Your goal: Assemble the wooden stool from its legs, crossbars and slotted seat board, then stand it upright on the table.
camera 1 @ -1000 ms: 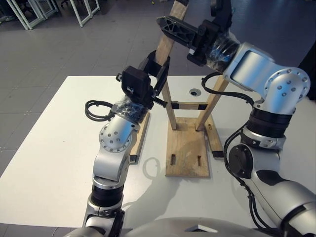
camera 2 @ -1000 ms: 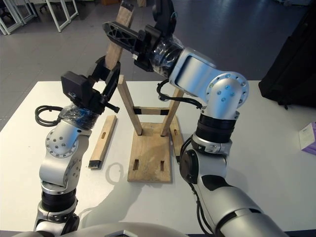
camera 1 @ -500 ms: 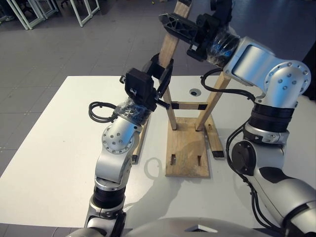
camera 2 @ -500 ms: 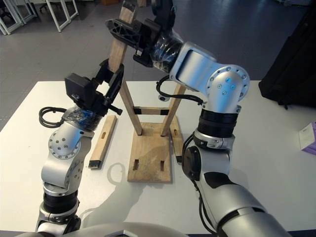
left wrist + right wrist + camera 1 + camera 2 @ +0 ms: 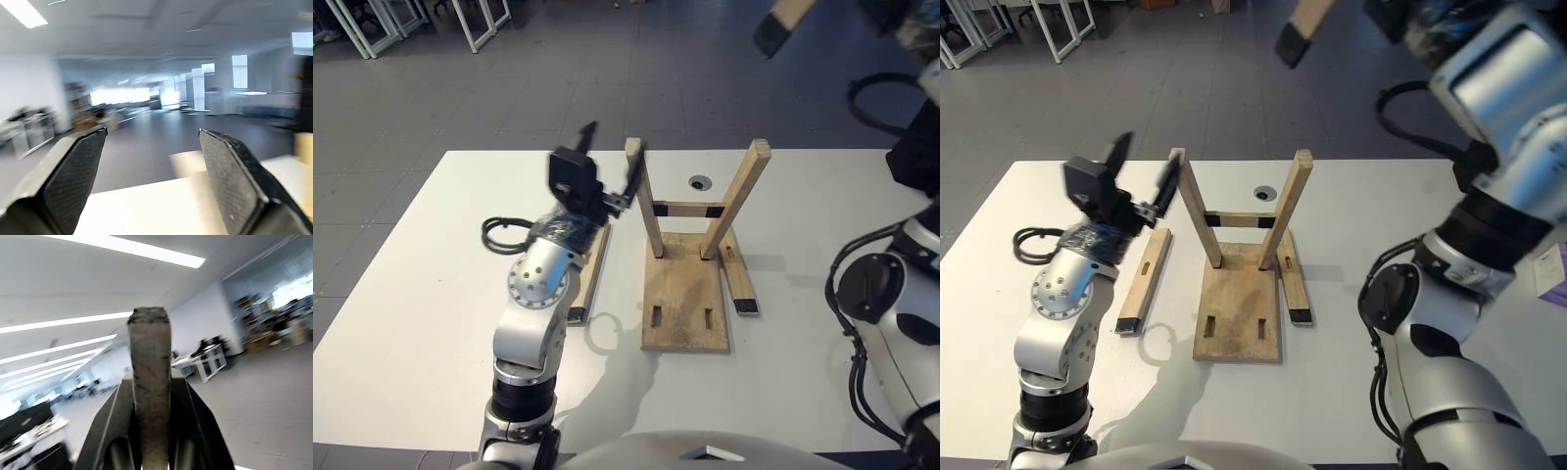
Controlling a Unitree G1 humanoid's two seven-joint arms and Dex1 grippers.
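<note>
Head eyes share the table [image 5: 431,294] from above; left wrist camera faces level, right faces upward.

My workspace is a white table [image 5: 411,294] on a grey floor [image 5: 460,88], with white metal frames [image 5: 372,24] standing far off to my left. Overhead, long light strips [image 5: 122,249] run along a pale ceiling [image 5: 73,284]. I see a white wall [image 5: 210,323], desks [image 5: 208,364] beside it, and bright windows [image 5: 239,68] across the hall.
</note>
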